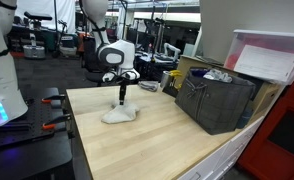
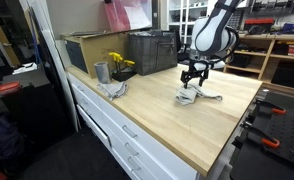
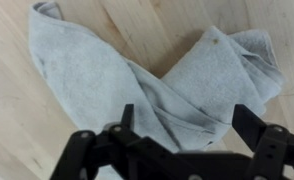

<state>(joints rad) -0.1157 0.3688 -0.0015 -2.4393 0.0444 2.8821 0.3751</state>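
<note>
A crumpled light-grey cloth point(image 3: 137, 70) lies on the wooden tabletop point(image 3: 157, 20). My gripper point(image 3: 185, 118) hangs straight above it, open, both black fingers spread wide with only cloth folds showing between them. In both exterior views the gripper point(image 1: 123, 100) point(image 2: 191, 88) points down just over the cloth point(image 1: 117, 115) point(image 2: 190, 97), near the table's far side. Whether the fingertips touch the fabric I cannot tell.
A dark crate point(image 1: 215, 100) with a clear lidded bin point(image 1: 267, 55) behind it stands along one table edge. A metal cup point(image 2: 101, 72), yellow-handled tools point(image 2: 118, 63), another grey rag point(image 2: 112, 89) and a cardboard box point(image 2: 87, 48) sit by the wall. Clamps point(image 1: 49, 100) sit on a black table beside the wooden one.
</note>
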